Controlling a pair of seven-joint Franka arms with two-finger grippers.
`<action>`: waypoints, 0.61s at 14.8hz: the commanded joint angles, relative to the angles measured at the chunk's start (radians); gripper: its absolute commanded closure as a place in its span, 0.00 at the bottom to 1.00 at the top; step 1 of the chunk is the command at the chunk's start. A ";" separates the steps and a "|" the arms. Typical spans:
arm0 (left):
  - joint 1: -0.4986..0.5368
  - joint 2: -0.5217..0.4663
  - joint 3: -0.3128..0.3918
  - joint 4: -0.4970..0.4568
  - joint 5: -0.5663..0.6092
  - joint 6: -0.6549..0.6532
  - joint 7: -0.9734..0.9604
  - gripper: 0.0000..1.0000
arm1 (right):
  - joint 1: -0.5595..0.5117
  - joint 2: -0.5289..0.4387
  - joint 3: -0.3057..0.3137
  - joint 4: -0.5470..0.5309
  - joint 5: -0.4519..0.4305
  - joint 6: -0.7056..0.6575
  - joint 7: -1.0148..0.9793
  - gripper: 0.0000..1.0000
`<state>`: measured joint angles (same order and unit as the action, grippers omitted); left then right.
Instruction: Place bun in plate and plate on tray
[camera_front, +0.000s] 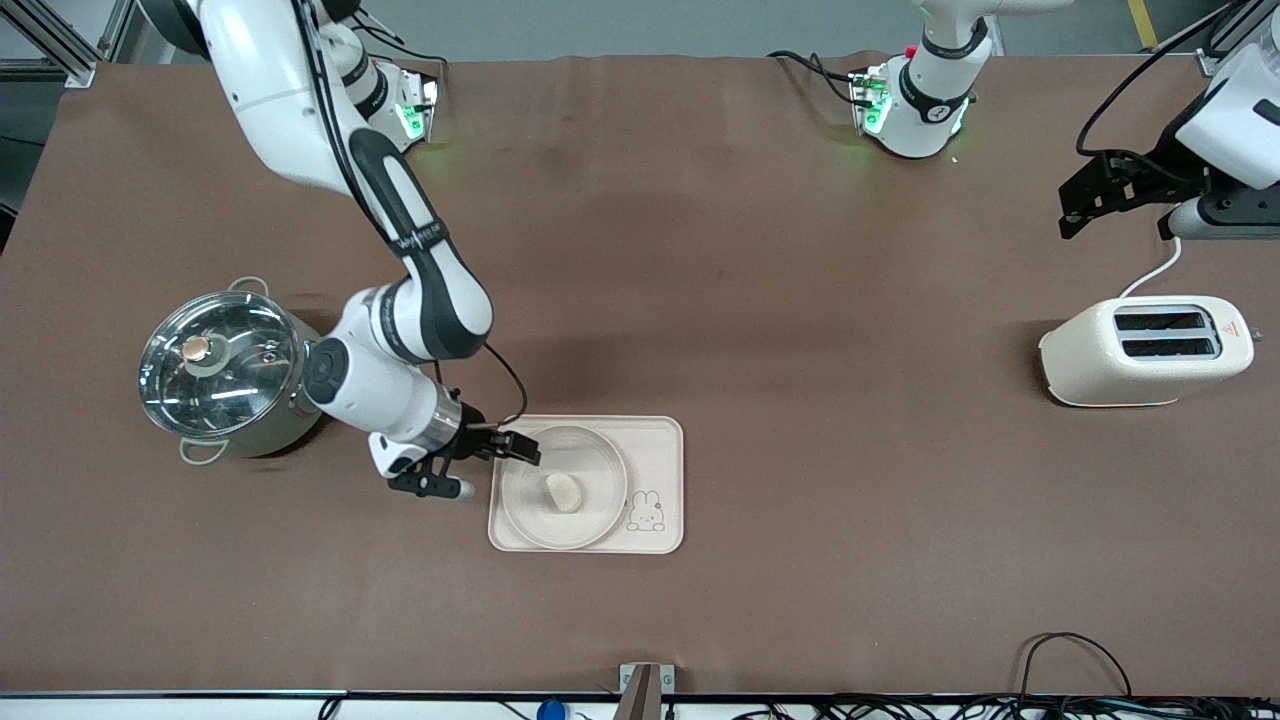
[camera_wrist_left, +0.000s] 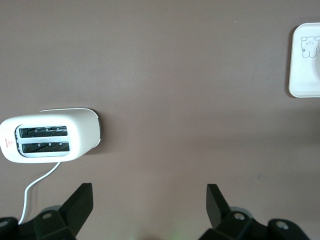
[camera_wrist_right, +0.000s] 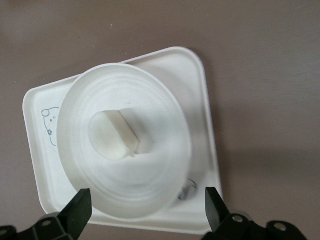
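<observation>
Surface: a brown table covering (camera_front: 700, 250), faintly creased, spans the whole workspace. Along the edge nearest the front camera run a black strip, loose cables and a small metal bracket. Both arm bases stand along the farthest edge, green lights lit at each.

Tray (camera_front: 660, 440): cream, rectangular, rounded corners, flat on the table near the middle, closer to the front camera than either base. Its long axis runs between the two arms' ends of the table. The rabbit drawing sits in the corner nearest the front camera, toward the left arm's end.

Plate (camera_front: 520, 510): round, shallow, lying on the tray, covering the part toward the right arm's end.

Bun (camera_front: 563, 492): oblong, cream-white, resting about mid-plate. Its long axis runs slantwise across the plate in the front view.

Right gripper (camera_front: 515, 447): at the plate's rim on the side toward the right arm's end. Fingers spread wide, pinching nothing; in the right wrist view both fingertips (camera_wrist_right: 80, 207) show apart with the plate rim between them.

Left gripper (camera_front: 1085, 205): waits above bare table near the toaster (camera_front: 1145, 350), fingers spread, nothing between them.

A lidded steel pot (camera_front: 222, 368) stands at the right arm's end, beside the right arm's wrist.
</observation>
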<state>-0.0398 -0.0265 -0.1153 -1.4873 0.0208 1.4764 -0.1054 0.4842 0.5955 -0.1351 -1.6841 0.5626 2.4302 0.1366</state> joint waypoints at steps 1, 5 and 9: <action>0.008 -0.016 -0.001 0.004 -0.018 -0.019 0.006 0.00 | -0.007 -0.262 -0.038 -0.244 -0.195 -0.034 0.012 0.00; -0.002 -0.013 -0.012 0.016 -0.019 -0.045 0.006 0.00 | -0.097 -0.469 -0.096 -0.223 -0.453 -0.330 -0.003 0.00; 0.001 -0.009 -0.030 0.018 -0.012 -0.044 0.004 0.00 | -0.197 -0.638 -0.098 -0.172 -0.540 -0.552 -0.144 0.00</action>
<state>-0.0420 -0.0294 -0.1430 -1.4815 0.0206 1.4495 -0.1055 0.3320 0.0538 -0.2470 -1.8332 0.0543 1.9336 0.0601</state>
